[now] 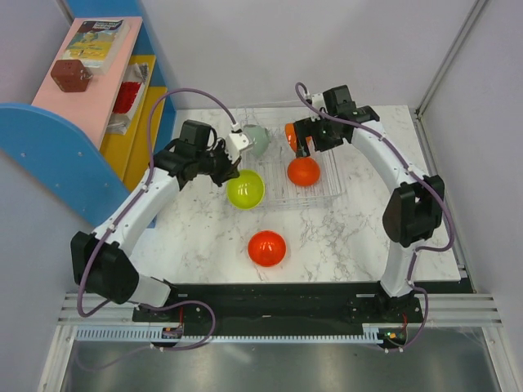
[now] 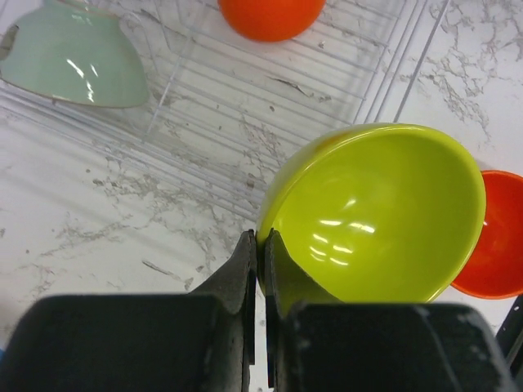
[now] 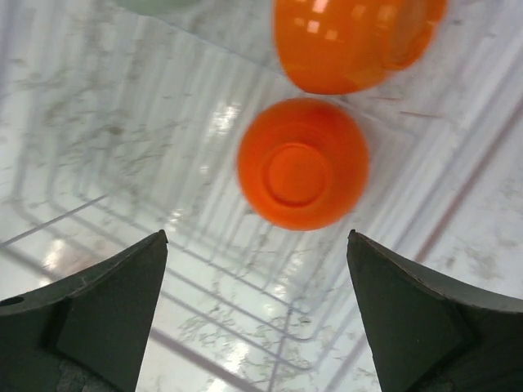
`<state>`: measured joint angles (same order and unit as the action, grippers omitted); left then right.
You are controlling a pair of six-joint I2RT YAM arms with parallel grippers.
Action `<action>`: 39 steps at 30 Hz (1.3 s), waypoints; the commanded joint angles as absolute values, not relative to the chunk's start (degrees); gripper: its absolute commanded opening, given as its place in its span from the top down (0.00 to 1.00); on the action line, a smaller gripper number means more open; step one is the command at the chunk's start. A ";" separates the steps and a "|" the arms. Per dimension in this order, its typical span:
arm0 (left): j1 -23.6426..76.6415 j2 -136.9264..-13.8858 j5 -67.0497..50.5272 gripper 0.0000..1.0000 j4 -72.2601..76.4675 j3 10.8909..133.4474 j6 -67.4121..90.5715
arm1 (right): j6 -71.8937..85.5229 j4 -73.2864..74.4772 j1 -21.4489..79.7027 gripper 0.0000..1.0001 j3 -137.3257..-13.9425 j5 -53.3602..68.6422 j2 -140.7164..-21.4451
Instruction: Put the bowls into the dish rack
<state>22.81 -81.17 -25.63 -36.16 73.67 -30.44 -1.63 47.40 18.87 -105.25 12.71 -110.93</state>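
Overhead, marble table [image 1: 359, 237]: white, veined, between grey walls; orange bowl [image 1: 266, 247] at lower centre.
Dish rack [image 1: 327, 184]: silvery wire grid, upper centre; holds pale green bowl [image 1: 256, 140].
Lime bowl [image 2: 384, 212]: at rack's lower-left corner; the left wrist and overhead views show left gripper [image 2: 261, 245] pinching its rim.
Right gripper [image 3: 255, 237]: spread wide, empty, above inverted orange bowl [image 3: 302, 163].

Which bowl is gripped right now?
The lime-green bowl: the left gripper pinches its rim. The pale green bowl and two orange bowls in the dish rack, and the orange bowl on the table, lie free.
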 commanded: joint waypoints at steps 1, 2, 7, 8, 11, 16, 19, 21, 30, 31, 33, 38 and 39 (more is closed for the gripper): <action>22.59 -84.37 -30.76 0.98 -32.78 80.68 -32.96 | 0.00 47.20 19.60 0.02 -104.68 33.81 -106.00; 22.59 -85.33 -31.20 0.98 -32.78 82.34 -32.96 | 0.00 46.76 19.60 0.02 -103.37 36.10 -105.65; 22.59 -90.95 -31.73 0.98 -32.96 87.09 -32.52 | 1.76 44.65 19.25 0.02 -99.06 53.40 -103.63; 22.50 -91.49 -31.47 0.98 -33.05 87.45 -32.52 | 2.80 43.43 19.16 0.02 -97.57 54.57 -103.36; 22.50 -92.90 -31.20 0.98 -33.05 88.50 -32.61 | 4.74 39.92 18.11 0.02 -94.67 59.75 -102.39; 22.59 -93.87 -31.55 0.98 -33.05 89.38 -32.26 | 9.31 34.81 17.67 0.02 -91.06 65.47 -102.57; 22.59 -94.13 -32.17 0.98 -33.13 90.00 -31.73 | 10.46 32.52 17.67 0.02 -89.91 67.06 -103.62; 22.59 -94.22 -33.22 0.98 -33.05 90.17 -31.21 | 10.63 31.47 17.67 0.02 -89.56 67.41 -104.85; 23.99 -93.61 -36.21 0.98 -33.40 89.91 -29.88 | 11.95 29.62 18.02 0.02 -90.35 67.24 -107.14; 24.52 -93.43 -36.38 0.98 -33.49 89.74 -29.88 | 12.13 29.53 18.10 0.02 -90.35 67.24 -107.31; 24.96 -93.34 -36.39 0.98 -33.49 89.65 -29.71 | 12.22 29.44 18.28 0.02 -90.44 66.97 -107.58; 26.72 -93.16 -35.77 0.98 -33.57 89.65 -29.71 | 12.39 29.35 18.98 0.02 -90.61 66.97 -107.84; 26.89 -93.25 -35.68 0.98 -33.57 89.65 -29.71 | 12.48 29.36 18.98 0.02 -90.62 66.97 -107.93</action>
